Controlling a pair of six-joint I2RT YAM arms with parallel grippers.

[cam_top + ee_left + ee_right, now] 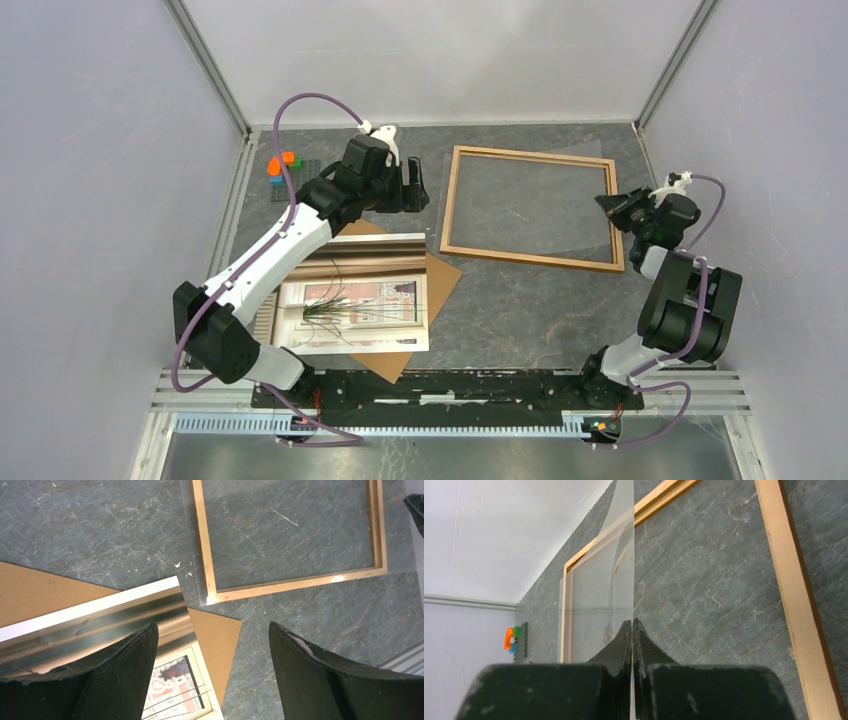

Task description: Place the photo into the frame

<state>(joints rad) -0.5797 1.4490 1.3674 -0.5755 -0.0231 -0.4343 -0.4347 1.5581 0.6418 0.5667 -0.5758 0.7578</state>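
The frame [530, 257], of narrow light wood, lies flat at the back right of the table; it also shows in the left wrist view [202, 545] and the right wrist view [784, 580]. A clear sheet [599, 580] stands tilted over it, with my right gripper [632, 622] shut on its right edge [612, 205]. The photo [360, 305], white-bordered with a shiny top band, rests on a brown backing board [440, 275] at the near left. My left gripper [212, 626] hangs open and empty over the photo's far right corner [172, 680], left of the frame.
Coloured toy bricks on a dark plate [283, 165] sit at the back left, also in the right wrist view [511, 637]. White walls close in the table on three sides. The backing board's corner [215, 635] points toward the frame.
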